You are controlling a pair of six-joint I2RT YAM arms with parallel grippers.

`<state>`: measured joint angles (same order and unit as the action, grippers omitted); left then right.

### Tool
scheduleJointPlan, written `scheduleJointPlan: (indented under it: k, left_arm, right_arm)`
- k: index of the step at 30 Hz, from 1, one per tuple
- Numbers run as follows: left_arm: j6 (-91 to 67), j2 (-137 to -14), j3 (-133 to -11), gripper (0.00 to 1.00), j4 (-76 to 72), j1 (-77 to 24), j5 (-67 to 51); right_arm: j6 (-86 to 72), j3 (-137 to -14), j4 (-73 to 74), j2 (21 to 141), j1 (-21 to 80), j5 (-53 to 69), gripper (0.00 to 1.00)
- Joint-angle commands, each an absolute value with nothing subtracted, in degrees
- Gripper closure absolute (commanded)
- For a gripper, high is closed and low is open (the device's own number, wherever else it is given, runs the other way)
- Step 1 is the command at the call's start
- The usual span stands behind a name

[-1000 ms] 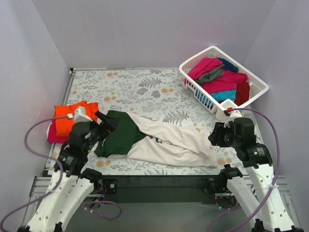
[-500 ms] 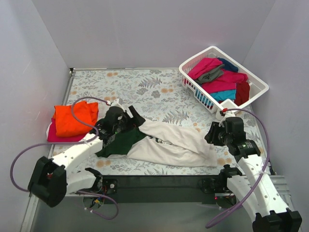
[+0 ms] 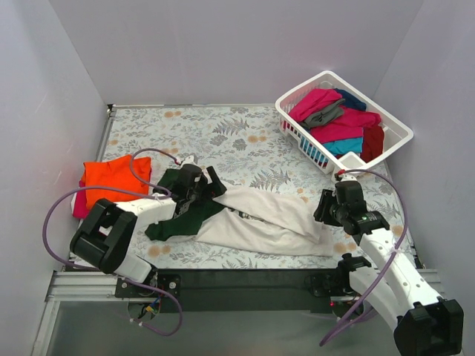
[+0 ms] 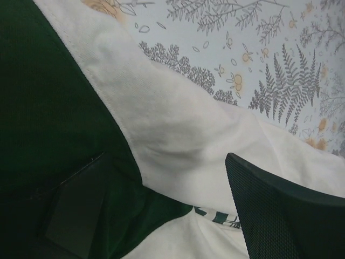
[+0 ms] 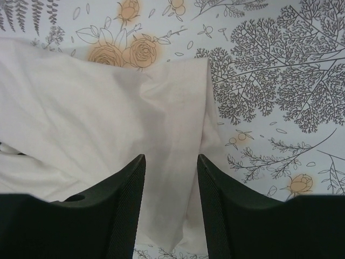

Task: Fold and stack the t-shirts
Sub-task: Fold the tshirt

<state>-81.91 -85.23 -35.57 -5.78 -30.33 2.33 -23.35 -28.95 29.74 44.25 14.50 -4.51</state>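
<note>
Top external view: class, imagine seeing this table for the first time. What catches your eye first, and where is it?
The cream-white t-shirt with dark green sleeves lies rumpled across the near middle of the table, between the left hand and the right hand. Next come the white basket of bright shirts at the far right corner, and the orange shirt folded at the left edge.

The top camera sits high behind the arm bases, looking down and forward across the whole table cover (image 3: pixel 223 133); both wrist cameras look down from very close; the left one over the green sleeve seam of the cream-white t-shirt (image 3: pixel 260 219), at 8 o'clock in the top view; the right one over its hem corner, at 4 o'clock; all three views share shirt and cover.
</note>
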Motion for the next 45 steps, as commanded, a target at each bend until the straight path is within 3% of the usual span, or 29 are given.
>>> scheduleJointPlan:
  k: [1, 6, 22, 35, 41, 45]
  left_arm:
    - [-80.6, -86.6, -33.5, 0.19, -8.4, -26.5, 1.5]
    - [-79.5, -85.8, -32.1, 0.19, -9.8, -20.6, -2.1]
    - [-78.8, -82.7, -30.5, 0.19, -9.2, -20.5, -4.0]
    - [-77.5, -78.9, -30.3, 0.19, -6.2, -20.5, -2.2]
    - [-77.4, -77.9, -30.2, 0.19, -5.7, -20.5, -2.2]
    - [-77.3, -77.2, -30.1, 0.19, -5.4, -20.5, -1.8]
  right_arm:
    - [-26.1, -27.7, 27.1, 45.3, 15.6, -7.5, 0.61]
    - [-27.2, -25.8, 26.1, 46.7, 17.2, -9.2, 0.61]
    - [-32.9, -22.2, 18.1, 41.8, 21.1, -5.0, 0.64]
    - [-31.8, -19.0, 13.8, 47.7, 21.1, -4.4, 0.65]
    - [-31.7, -17.3, 10.4, 48.6, 21.1, -0.4, 0.79]
    - [-31.3, -16.7, 10.0, 48.6, 21.1, -0.4, 0.82]
